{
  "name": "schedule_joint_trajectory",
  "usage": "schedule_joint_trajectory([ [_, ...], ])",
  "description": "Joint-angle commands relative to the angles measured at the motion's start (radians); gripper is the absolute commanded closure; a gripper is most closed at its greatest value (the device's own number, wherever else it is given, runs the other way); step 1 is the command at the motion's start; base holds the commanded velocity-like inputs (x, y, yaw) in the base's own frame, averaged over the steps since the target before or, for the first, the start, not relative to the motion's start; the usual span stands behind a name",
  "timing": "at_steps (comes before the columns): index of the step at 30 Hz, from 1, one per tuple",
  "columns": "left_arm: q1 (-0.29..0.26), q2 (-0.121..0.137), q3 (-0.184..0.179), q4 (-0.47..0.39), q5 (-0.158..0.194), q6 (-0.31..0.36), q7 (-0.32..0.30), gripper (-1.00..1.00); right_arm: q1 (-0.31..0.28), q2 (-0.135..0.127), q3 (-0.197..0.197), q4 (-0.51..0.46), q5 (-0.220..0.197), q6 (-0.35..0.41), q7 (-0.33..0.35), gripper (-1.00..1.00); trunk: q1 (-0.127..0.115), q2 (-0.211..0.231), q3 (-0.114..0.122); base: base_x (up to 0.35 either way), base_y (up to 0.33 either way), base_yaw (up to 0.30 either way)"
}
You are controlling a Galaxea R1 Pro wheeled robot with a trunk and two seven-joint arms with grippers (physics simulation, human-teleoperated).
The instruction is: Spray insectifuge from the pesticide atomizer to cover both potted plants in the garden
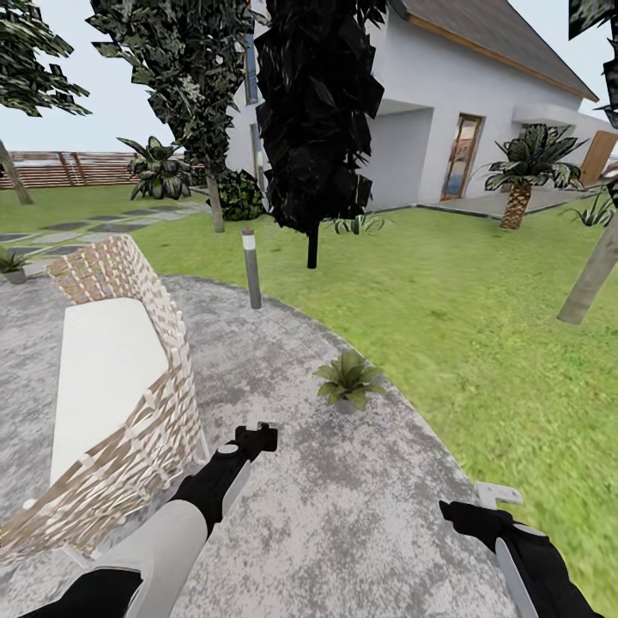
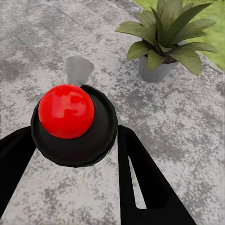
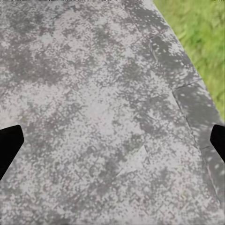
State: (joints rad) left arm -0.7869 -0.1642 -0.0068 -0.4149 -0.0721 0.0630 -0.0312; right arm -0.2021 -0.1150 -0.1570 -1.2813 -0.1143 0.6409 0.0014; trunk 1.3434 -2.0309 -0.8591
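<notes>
My left gripper [image 1: 256, 438] hangs low over the round grey patio [image 1: 343, 515], shut on the pesticide atomizer [image 2: 75, 124]. In the left wrist view the atomizer is a dark round body with a glossy red spot, between the two black fingers [image 2: 140, 178]. One potted plant [image 1: 348, 378] [image 2: 166, 37], a green rosette in a pale grey pot, stands just ahead of that gripper at the patio's edge. Another small potted plant [image 1: 13, 263] sits at the far left. My right gripper [image 1: 472, 511] [image 3: 112, 140] is open over bare paving.
A woven wicker seat [image 1: 129, 403] with a white cushion stands close on the left. A grey bollard lamp [image 1: 251, 270] rises at the patio's far edge. Lawn [image 1: 481, 326] spreads to the right, with dark trees, a leaning trunk [image 1: 590, 279], and a white house behind.
</notes>
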Motion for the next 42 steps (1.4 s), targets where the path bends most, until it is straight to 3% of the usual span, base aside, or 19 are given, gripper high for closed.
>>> schedule_joint_trajectory([
  [1, 0.000, 0.000, 0.001, -0.002, -0.008, 0.006, -0.003, 1.00, 0.000, 0.000, -0.001, -0.001, -0.007, 0.004, 0.000, -1.00, -0.004, 0.007, 0.002, 0.000, 0.000, 0.000],
  [10, 0.000, 0.000, 0.001, -0.002, -0.008, 0.006, -0.003, 1.00, 0.000, 0.000, -0.001, -0.001, -0.007, 0.005, 0.000, -1.00, -0.039, 0.070, 0.030, 0.000, 0.000, -0.008],
  [18, 0.000, 0.000, 0.001, -0.002, -0.008, 0.006, -0.003, 1.00, 0.000, 0.000, -0.001, -0.001, -0.007, 0.006, 0.000, -1.00, -0.069, 0.126, 0.058, 0.000, 0.000, -0.202],
  [29, 0.000, -0.003, 0.000, -0.002, -0.008, 0.006, -0.003, 1.00, 0.000, 0.000, -0.001, -0.001, -0.007, 0.006, 0.000, -1.00, -0.069, 0.126, 0.064, 0.031, -0.015, -0.244],
  [42, 0.000, -0.006, 0.000, -0.002, -0.008, 0.006, -0.003, 1.00, 0.000, 0.000, -0.001, -0.001, -0.007, 0.006, 0.000, -1.00, -0.069, 0.126, 0.064, 0.254, -0.188, -0.020],
])
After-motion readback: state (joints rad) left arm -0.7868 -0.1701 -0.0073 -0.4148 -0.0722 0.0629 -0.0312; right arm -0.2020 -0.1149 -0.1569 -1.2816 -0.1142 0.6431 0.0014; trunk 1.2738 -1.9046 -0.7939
